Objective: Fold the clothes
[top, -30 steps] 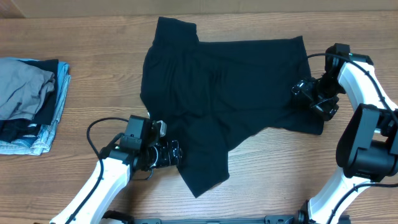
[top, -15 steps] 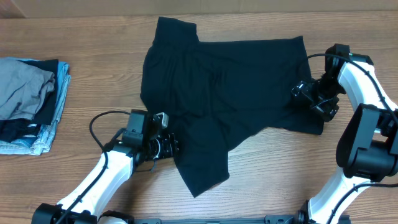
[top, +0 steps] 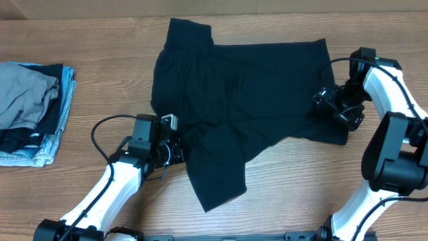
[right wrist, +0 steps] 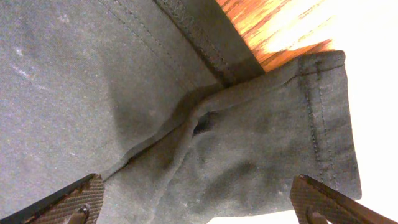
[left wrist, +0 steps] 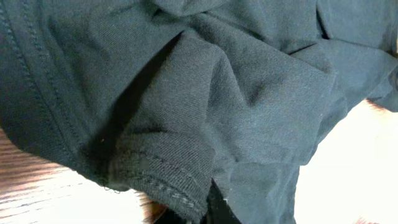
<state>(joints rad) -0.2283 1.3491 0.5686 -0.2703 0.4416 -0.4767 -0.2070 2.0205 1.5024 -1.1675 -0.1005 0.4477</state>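
Overhead, you see the black garment (top: 254,80) spread between the left pincer (top: 176,152) at its lower hem and the right pincer (top: 326,107) on its side edge; left wrist, cloth fills most of the view, so you cannot tell the jaws' state; right wrist, fingers (right wrist: 78,198) stand apart, folded hem ahead.

Overhead view: even, diffuse light from above, sharp across the frame. Shadows on the table (top: 100,40) are faint and short. The black garment (top: 247,87) reads as a near-flat dark mass, with folds barely registering.

Left wrist view: the weave is crisp at centre and softer toward the top. The table at lower right is blown out to white.

Right wrist view: the fabric renders greyish and slightly grainy. The wood is oversaturated orange — the right edge clips to white glare.
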